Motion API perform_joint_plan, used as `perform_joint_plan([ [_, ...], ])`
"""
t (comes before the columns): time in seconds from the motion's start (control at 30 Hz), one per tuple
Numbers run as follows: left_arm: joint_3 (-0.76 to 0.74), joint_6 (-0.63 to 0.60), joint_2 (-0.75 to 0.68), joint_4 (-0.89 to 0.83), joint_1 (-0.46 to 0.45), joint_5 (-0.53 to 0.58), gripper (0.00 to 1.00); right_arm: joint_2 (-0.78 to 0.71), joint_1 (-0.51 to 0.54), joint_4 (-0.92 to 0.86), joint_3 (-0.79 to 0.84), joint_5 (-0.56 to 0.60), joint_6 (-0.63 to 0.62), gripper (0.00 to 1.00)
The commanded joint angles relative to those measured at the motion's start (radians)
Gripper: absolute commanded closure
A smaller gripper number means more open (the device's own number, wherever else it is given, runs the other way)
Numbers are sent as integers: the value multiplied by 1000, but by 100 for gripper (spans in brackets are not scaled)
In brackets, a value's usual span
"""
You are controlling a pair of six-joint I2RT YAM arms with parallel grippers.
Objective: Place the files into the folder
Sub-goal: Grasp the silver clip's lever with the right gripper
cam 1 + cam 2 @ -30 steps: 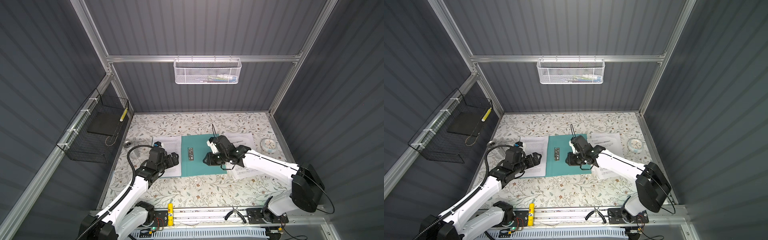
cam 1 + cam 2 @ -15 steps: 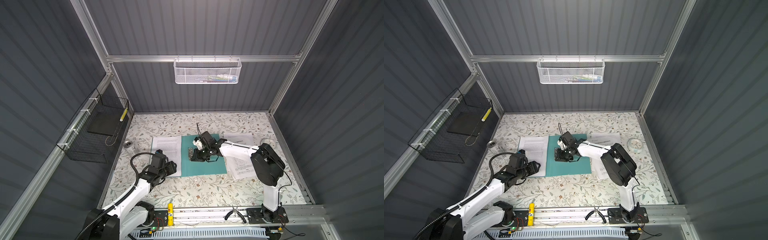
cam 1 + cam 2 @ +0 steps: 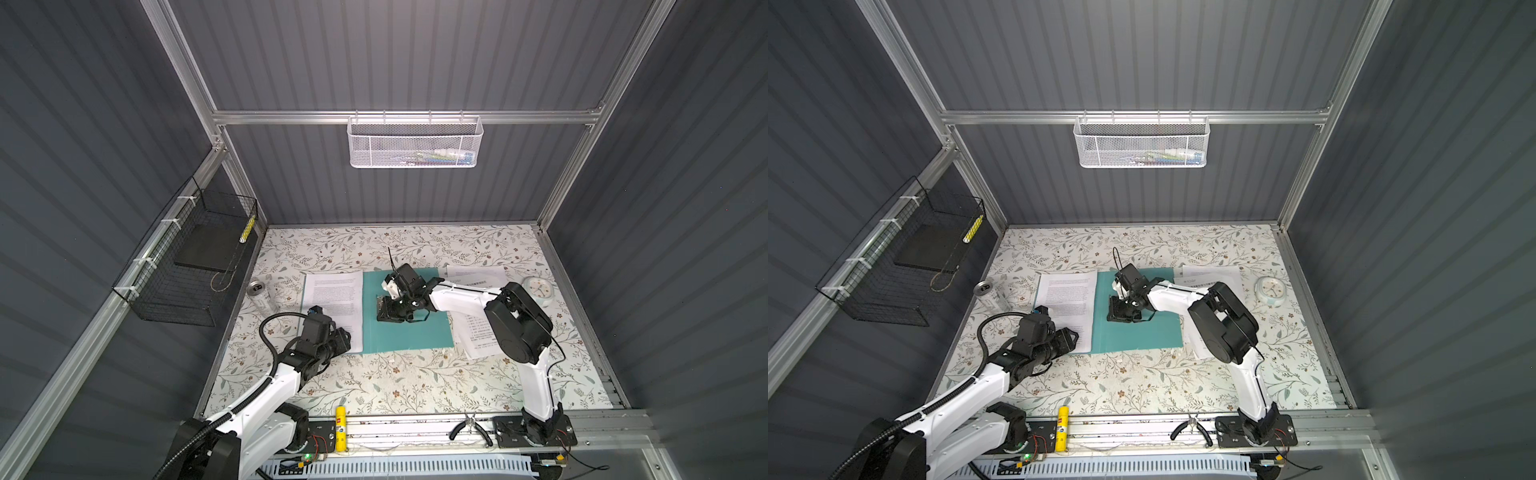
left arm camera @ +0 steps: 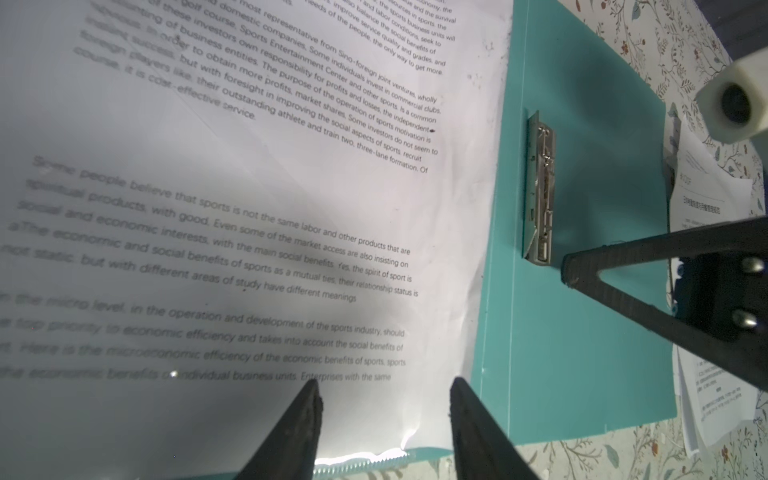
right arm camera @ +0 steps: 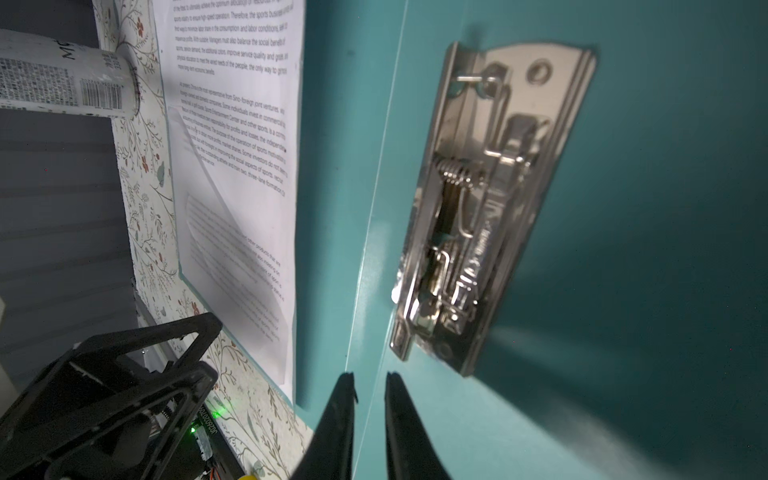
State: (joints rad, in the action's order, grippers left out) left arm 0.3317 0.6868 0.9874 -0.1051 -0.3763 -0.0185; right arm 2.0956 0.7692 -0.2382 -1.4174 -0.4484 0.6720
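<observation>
Files (image 3: 332,305) lie in two places at the centre of the table (image 3: 374,386): a printed sheet (image 4: 249,166) on the 9 o'clock side of the open teal folder (image 3: 415,336), and loose sheets (image 3: 476,343) at its 3 o'clock edge, partly under the right arm (image 3: 515,328). Both top views show the printed sheet only as beside the teal. The left wrist view shows a teal strip under its near edge, so it rests on the folder's flap. The silver clip (image 5: 490,199) is mostly hidden by the right gripper (image 5: 370,384) in both top views. The right wrist view shows its spring and lever, lying beside the spine crease.

The right arm rises from the rail (image 3: 415,424) at 5 o'clock, folds its elbow over the loose sheets and reaches toward 9 o'clock, with the gripper tipped down at the clip's 6 o'clock end. Its fingers stand a narrow slit apart, holding nothing; whether a tip touches the clip cannot be told. The left arm (image 3: 282,386) comes in low from 7 o'clock. The left gripper (image 4: 384,399) is tipped down over the sheet's 6 o'clock edge, fingers about half apart, paper showing between them, no grip visible.

Count:
- one folder and one clip
- at least two loose sheets; the paper on the flap cannot be counted
- one can (image 3: 259,293) at 9 o'clock
- one small clock (image 3: 537,291) at 3 o'clock
- one glue stick (image 3: 340,428) and one pair of pliers (image 3: 469,430) on the rail at 6 o'clock
- one white basket (image 3: 415,141) at 12 o'clock
- one black wire basket (image 3: 191,270) on the 9 o'clock wall
</observation>
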Motion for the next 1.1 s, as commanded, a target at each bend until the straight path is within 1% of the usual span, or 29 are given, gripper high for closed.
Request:
perform_joint_plan([
  [0.0, -25, 18, -12, 18, 8, 11, 49, 19, -1, -7, -26, 11, 0, 83],
  [0.5, -25, 30, -17, -2, 8, 35, 51, 41, -17, 10, -31, 29, 11, 85],
  [1.07, -20, 29, -14, -5, 8, 49, 52, 71, -25, 38, -28, -25, 18, 85],
])
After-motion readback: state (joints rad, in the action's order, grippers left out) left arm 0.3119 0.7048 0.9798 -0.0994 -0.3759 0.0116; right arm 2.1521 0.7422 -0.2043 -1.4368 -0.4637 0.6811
